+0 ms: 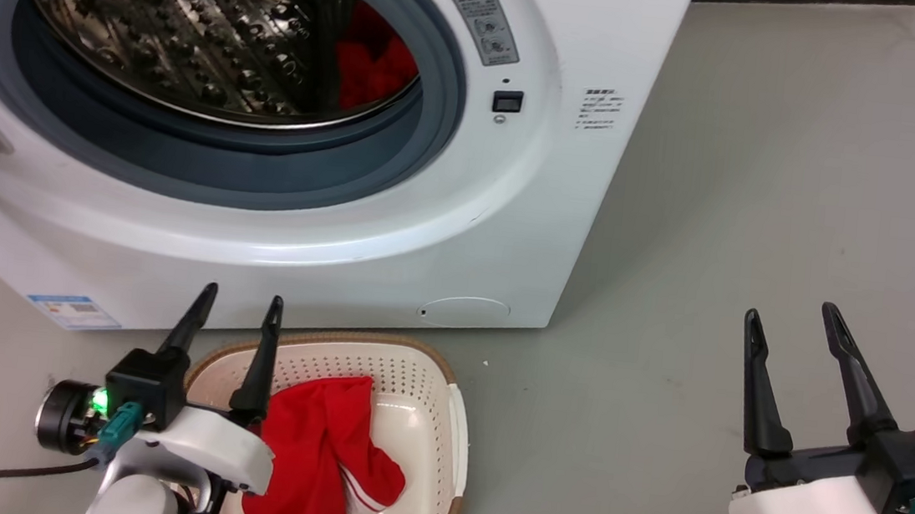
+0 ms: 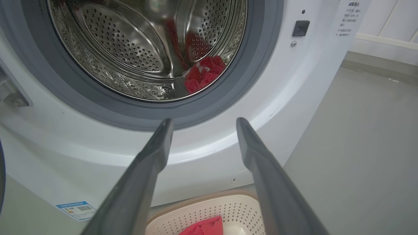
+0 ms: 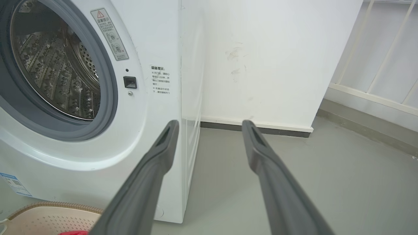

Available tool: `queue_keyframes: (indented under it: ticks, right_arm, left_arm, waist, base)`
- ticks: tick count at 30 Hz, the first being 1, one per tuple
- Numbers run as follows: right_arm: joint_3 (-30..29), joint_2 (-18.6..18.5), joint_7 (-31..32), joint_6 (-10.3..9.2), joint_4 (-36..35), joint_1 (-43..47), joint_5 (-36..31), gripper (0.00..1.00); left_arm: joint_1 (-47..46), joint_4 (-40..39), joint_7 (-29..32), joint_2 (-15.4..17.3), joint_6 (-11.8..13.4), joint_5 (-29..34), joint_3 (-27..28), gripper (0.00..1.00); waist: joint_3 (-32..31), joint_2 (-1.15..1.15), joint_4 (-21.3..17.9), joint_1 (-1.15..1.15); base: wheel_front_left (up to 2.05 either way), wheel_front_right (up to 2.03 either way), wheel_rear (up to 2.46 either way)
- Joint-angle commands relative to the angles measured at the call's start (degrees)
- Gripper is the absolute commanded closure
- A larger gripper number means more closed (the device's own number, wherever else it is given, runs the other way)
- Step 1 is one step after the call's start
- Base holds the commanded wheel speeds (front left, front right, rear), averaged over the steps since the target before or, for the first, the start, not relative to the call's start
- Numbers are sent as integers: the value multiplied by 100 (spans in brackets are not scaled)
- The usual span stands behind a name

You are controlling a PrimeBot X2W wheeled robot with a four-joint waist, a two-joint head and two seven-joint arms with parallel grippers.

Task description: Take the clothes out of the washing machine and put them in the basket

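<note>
My left pincer (image 1: 244,295) hung open and empty, one red garment (image 1: 314,436) in the basket (image 1: 457,433) just beneath it, a second red bundle (image 2: 204,73) deep inside the washing machine (image 1: 512,212) beyond its tips. Right pincer (image 1: 790,312) gaped too. Reaching in, I risked catching the grey door seal (image 2: 264,65).

The white washing machine (image 1: 510,237) stands open, a red garment (image 1: 371,60) deep in its steel drum. A striped red garment (image 1: 318,445) lies crumpled in the cream basket (image 1: 413,366) just before it.
</note>
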Motion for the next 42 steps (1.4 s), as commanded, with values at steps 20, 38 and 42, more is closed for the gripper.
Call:
queue_keyframes:
  ticks: [20, 38, 42]
  right_arm:
    - [-21, 8, -15, -8, -280, -233, 373, 0]
    - [246, 12, -16, -8, -534, -875, 943, 0]
    - [409, 10, -16, -8, -579, -882, 1028, 0]
  left_arm:
    - [-2081, 265, 897, 872, -363, -294, 323, 0]
    - [-7129, 2182, 3255, 2398, -414, -1674, -556, 0]
    - [-7699, 2419, 3507, 2482, -414, -1728, -797, 0]
  waist:
    - [1509, 0, -655, 1]
    - [3772, 0, -1670, 1]
    - [3951, 0, -1869, 1]
  base:
    - [0, 0, 0]
    - [0, 0, 0]
    - [0, 0, 0]
